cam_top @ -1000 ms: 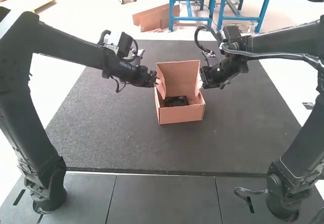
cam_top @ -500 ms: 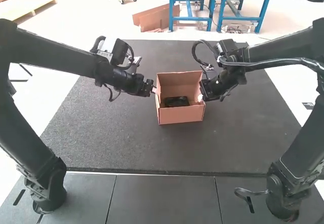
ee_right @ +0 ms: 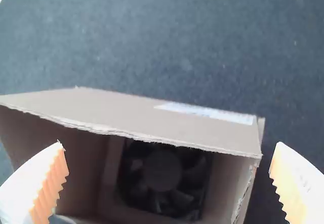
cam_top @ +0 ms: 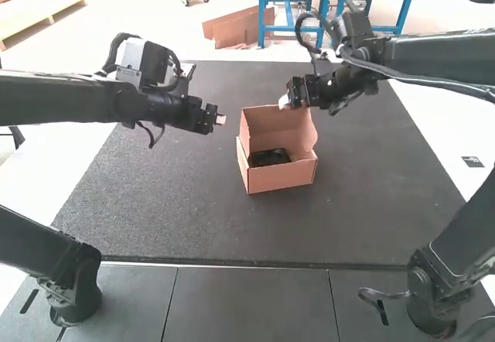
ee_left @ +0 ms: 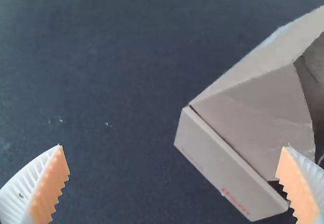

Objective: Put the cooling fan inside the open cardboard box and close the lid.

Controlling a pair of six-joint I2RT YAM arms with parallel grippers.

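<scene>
1. Now, at your left, the left claw hangs above the dark mat, near the cardboard box but apart from its left wall. Its ribbed fingers are spread wide and hold nothing.
2. In the middle, the box sits on the mat with its lid raised at the back, so the top is open. The cooling fan lies flat on the box's floor.
3. At your right, the right claw is at the lid's top edge. Its fingers gape wide and are empty. You cannot tell whether they touch the cardboard.
</scene>
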